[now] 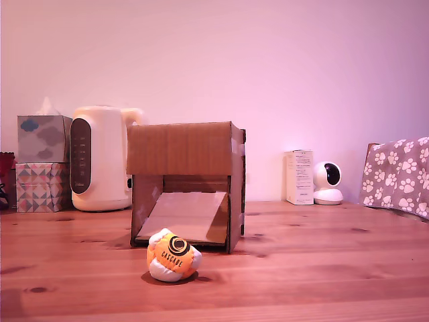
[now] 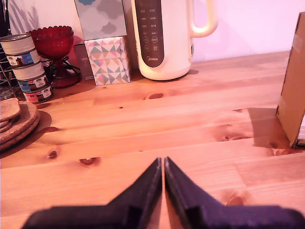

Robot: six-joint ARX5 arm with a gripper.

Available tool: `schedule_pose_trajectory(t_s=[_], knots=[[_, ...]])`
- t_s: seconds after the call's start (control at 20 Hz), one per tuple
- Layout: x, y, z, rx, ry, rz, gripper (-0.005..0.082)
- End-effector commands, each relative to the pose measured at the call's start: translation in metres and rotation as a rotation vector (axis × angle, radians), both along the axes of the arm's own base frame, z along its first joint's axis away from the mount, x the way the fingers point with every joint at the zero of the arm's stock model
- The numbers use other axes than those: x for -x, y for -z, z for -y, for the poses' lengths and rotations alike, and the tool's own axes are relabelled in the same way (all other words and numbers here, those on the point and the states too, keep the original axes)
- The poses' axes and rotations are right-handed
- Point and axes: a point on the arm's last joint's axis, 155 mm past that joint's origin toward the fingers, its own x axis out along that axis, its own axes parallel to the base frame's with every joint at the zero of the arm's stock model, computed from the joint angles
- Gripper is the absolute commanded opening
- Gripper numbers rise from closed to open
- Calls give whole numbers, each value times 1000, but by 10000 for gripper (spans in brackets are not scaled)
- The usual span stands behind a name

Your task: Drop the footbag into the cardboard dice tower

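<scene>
Footbag (image 1: 173, 255) lies on the wooden table (image 1: 322, 268), just in front of the cardboard dice tower (image 1: 186, 182), near the foot of its sloped ramp (image 1: 182, 216). Its orange panel with the black ring and the "CASCADE" lettering faces the exterior camera. Nothing holds it, so the task seems not yet begun: the ball must first be picked up, then carried over the tower's top.

In the wrist view the gripper (image 2: 164, 164) has its two dark fingers pressed together, tip to tip, with nothing between them. It looks along bare table, and only one edge of the tower shows at the side of that picture; the footbag is not seen there. I judge the gripper must turn toward the tower's front and open before it can take the ball.

Behind the tower, to the exterior view's left, stands a cream kettle (image 1: 100, 158), and beyond it two stacked tissue boxes (image 1: 41, 163). To the tower's right, near the wall, are a small white box (image 1: 299, 176) and a round white camera (image 1: 328, 182).
</scene>
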Motion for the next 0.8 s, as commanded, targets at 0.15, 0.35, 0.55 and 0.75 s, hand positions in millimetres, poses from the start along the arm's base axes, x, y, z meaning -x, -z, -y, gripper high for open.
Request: schedule_pose_trajectory(t_s=[0.15,0.35,0.55,0.75], knots=[[0,12,0,6,-1,-31,-18],[0,9,1,10,4,-17,-18],[-2,-31,19,113,90,104,-19],[7,-72,43,173,213,177,-19]])
